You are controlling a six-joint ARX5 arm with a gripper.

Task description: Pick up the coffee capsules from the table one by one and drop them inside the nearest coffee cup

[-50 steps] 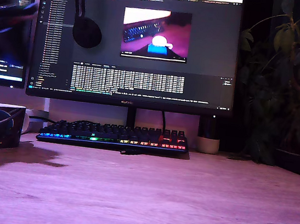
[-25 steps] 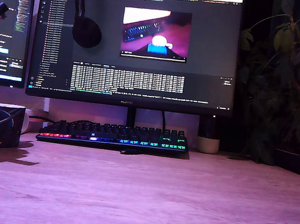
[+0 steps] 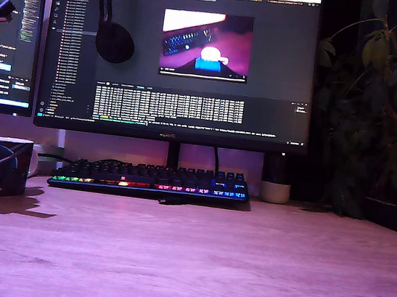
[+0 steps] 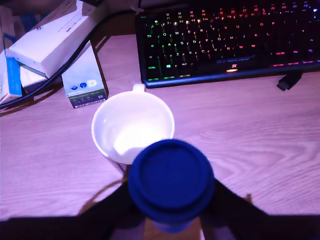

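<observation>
While the gripper [image 4: 171, 210] pinches a blue coffee capsule [image 4: 171, 177], the coffee cup [image 4: 114, 116] opens below, slightly toward the table's [image 4: 260, 130] back edge.

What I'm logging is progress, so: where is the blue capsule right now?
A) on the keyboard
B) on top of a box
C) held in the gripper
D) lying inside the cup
C: in the wrist view the capsule sits clamped between the dark fingers of the gripper, over the near rim of the cup, whose visible inside is bare white.
</observation>
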